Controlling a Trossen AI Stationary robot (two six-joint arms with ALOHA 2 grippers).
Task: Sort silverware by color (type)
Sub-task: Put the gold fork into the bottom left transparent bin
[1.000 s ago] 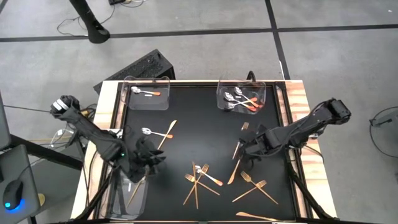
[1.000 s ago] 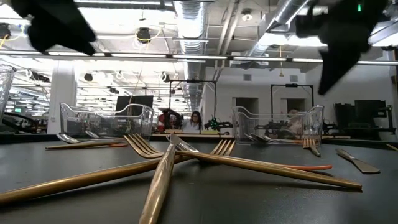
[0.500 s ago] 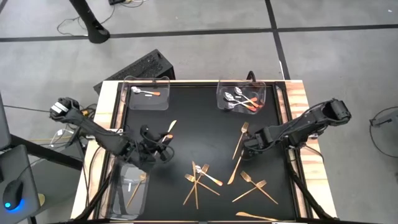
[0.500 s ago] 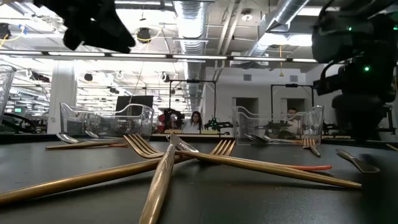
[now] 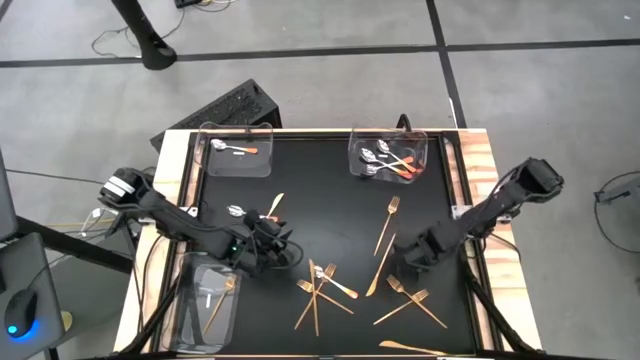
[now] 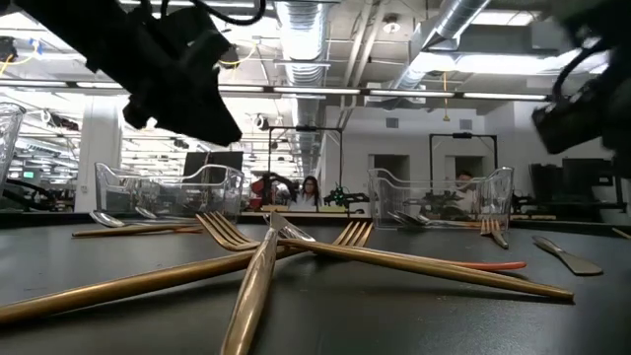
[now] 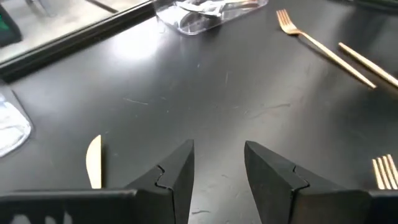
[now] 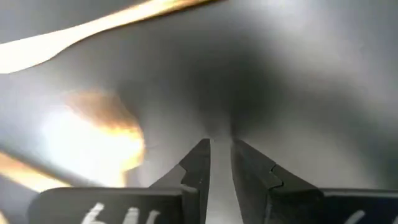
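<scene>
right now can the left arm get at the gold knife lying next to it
Probably yes. The left gripper is open and empty, just above the bare mat, and the gold knife lies flat beside it with a spoon's orange handle across it.

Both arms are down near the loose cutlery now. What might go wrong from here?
1. The central pile has forks and a spoon crossed over each other; a grab there may lift or drag two types at once.
2. The right gripper hangs low beside the gold knife and forks, its jaws only narrowly apart, so it might nudge them instead of straddling one.
</scene>
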